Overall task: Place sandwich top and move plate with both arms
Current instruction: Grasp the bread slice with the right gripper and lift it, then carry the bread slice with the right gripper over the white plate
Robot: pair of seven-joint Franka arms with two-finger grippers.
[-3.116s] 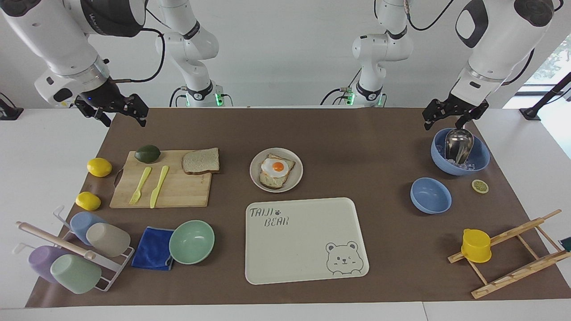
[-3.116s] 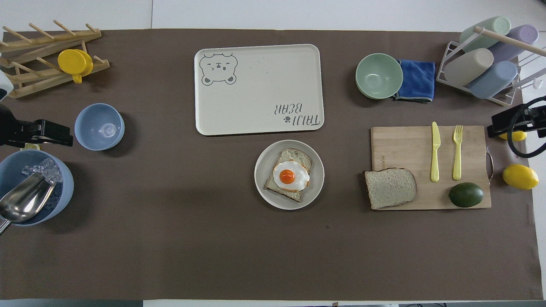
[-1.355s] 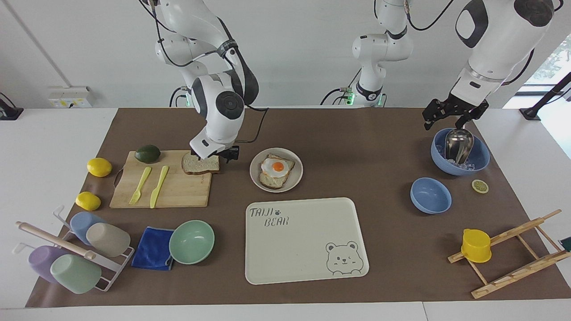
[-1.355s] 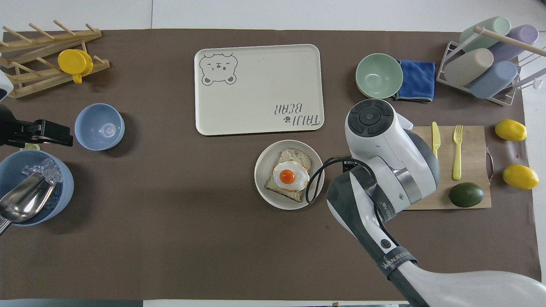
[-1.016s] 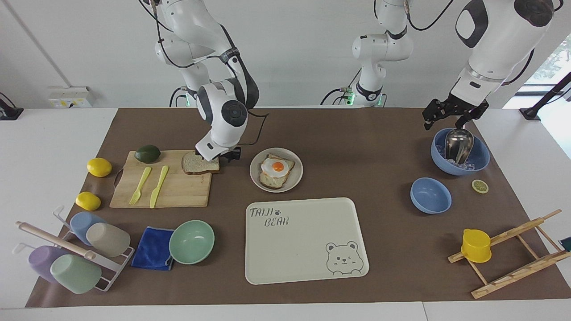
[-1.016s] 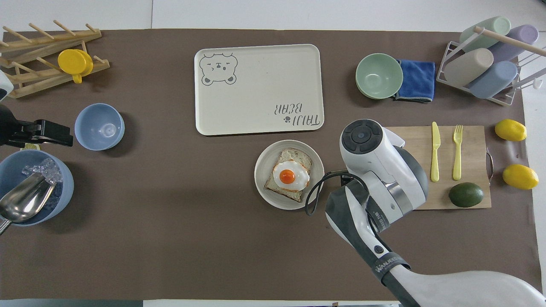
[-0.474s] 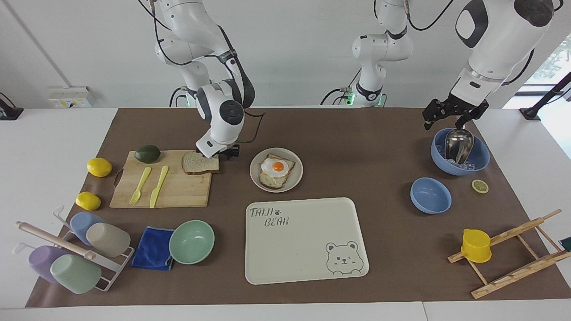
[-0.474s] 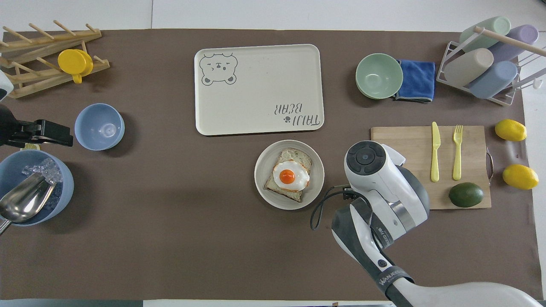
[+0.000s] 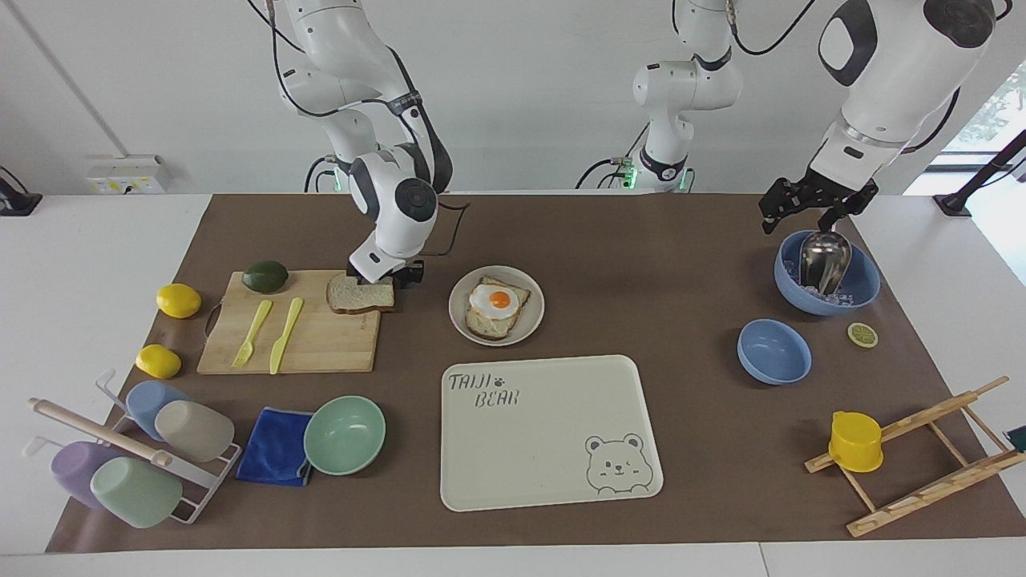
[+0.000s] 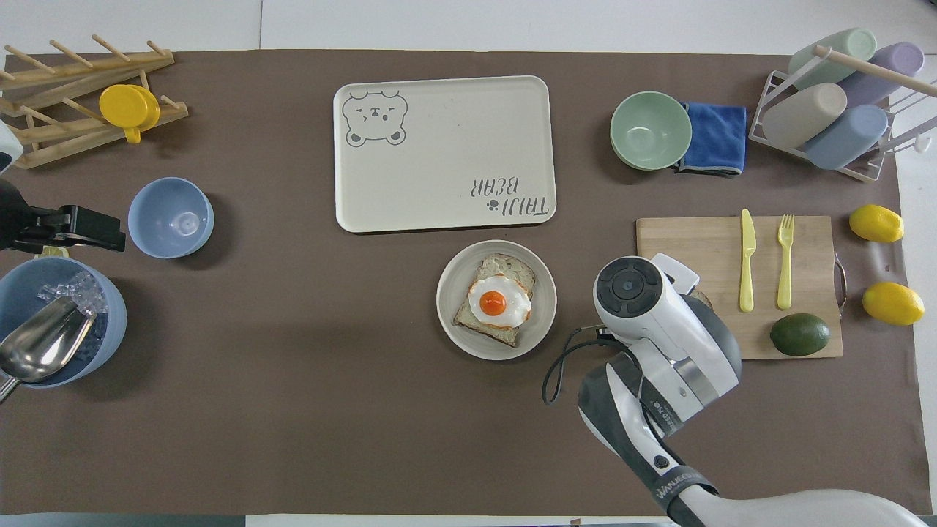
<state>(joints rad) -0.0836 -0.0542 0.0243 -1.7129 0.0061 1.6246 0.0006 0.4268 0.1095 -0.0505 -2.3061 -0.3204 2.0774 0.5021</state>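
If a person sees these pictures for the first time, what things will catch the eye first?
The right arm's gripper comes first: it is bent low over the plain bread slice at the corner of the cutting board. Next is the bright fried egg on toast, on the round plate in the middle of the table, beside the board. The left gripper waits over the blue bowl with the metal scoop.

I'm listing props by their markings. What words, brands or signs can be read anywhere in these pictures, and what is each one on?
"TAIJI BEAR", with a paw print and a bear's face: on the large cream rectangular tray.
"WANJEEDA", roughly, partly readable: on the black band of the white jointed right arm.
A small dark mark on the pale bamboo cutting board is too small to read.
Nothing else carries readable text.
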